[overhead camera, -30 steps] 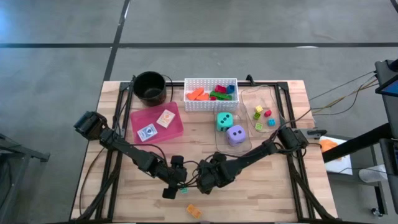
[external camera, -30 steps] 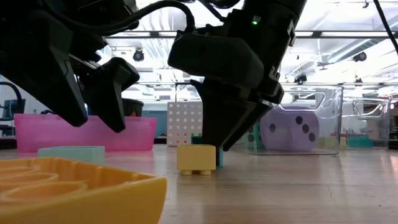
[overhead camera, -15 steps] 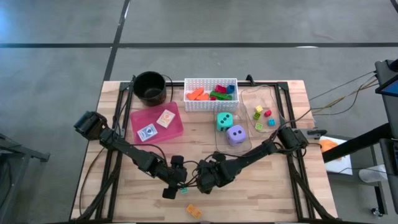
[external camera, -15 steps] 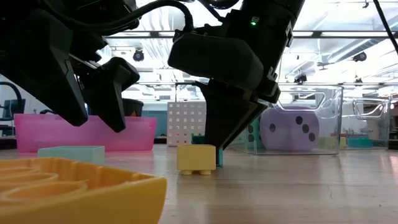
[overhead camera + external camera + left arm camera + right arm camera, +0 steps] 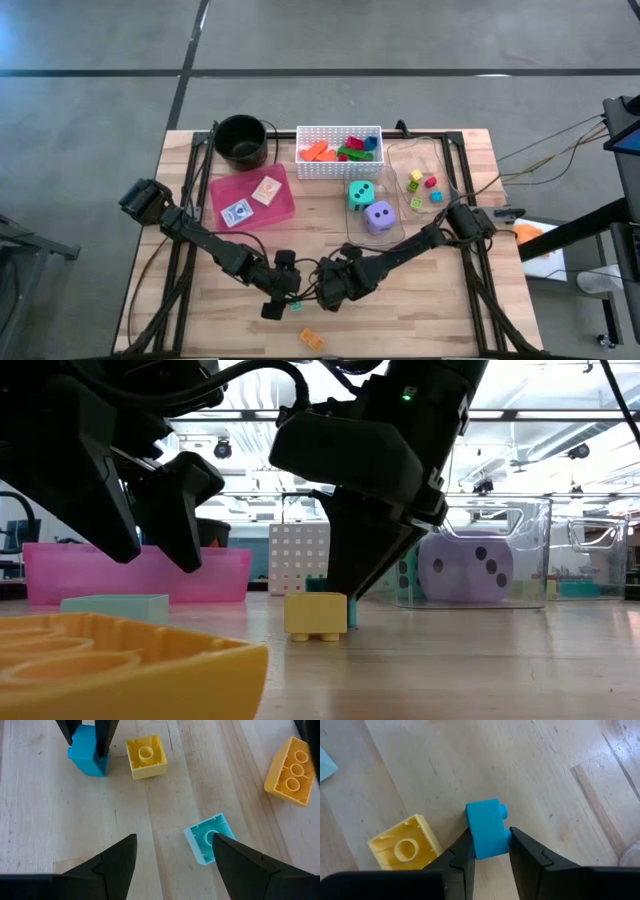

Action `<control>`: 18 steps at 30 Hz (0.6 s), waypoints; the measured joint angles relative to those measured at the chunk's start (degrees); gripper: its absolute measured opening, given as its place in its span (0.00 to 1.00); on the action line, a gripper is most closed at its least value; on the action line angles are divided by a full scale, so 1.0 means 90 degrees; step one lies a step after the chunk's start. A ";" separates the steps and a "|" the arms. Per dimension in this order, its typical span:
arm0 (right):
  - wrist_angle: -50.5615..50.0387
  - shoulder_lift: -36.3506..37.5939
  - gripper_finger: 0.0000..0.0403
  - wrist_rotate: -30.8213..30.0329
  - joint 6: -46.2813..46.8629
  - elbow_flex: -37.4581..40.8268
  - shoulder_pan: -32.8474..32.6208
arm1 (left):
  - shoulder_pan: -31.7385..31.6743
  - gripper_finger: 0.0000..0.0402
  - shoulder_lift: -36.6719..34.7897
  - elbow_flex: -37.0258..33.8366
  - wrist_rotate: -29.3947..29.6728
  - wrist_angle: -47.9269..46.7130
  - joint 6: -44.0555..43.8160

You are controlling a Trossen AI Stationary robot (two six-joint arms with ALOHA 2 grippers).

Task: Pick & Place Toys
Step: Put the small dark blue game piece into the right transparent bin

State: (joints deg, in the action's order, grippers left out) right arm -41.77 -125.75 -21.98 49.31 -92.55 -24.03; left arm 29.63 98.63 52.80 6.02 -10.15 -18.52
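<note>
A blue block (image 5: 487,832) stands on the wooden table beside a yellow block (image 5: 405,850), near the table's front middle. My right gripper (image 5: 489,839) is shut on the blue block; the left wrist view shows that blue block (image 5: 86,752) and the yellow block (image 5: 146,756) too. My left gripper (image 5: 173,840) hangs open just left of it, above bare wood. A light teal block (image 5: 210,837) lies by one of its fingers, apart from it. An orange-yellow long block (image 5: 290,770) lies nearer the front edge. My right gripper pinches the blue block's two opposite side faces (image 5: 472,840) between its two fingers. The fingers come steeply from above, slanting from the table's right. The block stands studs sideways, and its lower edge (image 5: 352,622) looks to be on the table.
At the back stand a black bowl (image 5: 241,140), a white perforated basket (image 5: 339,165) with blocks, and a pink tray (image 5: 285,205) with cards. A clear bin (image 5: 395,235) holds a teal and a purple die; another (image 5: 440,160) holds small blocks. Both arms crowd the front middle.
My right gripper has shut its fingers on the blue block, which stays where it stood. Neither arm has shifted otherwise.
</note>
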 joint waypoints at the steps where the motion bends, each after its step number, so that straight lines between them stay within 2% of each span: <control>1: 0.0007 0.0000 0.22 0.0000 0.0000 0.0000 0.0001 | 0.0000 0.66 0.0000 0.0000 0.0000 0.0000 0.0000; 9: 0.0018 0.0000 0.30 -0.0002 0.0001 0.0000 0.0005 | 0.0000 0.66 0.0000 0.0000 -0.0001 0.0000 0.0000; 18: 0.0032 0.0000 0.23 -0.0005 -0.0001 0.0000 0.0007 | 0.0000 0.66 0.0000 0.0000 0.0000 -0.0002 0.0000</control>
State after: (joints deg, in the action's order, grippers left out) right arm -41.48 -125.75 -22.02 49.30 -92.55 -23.97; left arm 29.63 98.63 52.80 6.02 -10.17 -18.52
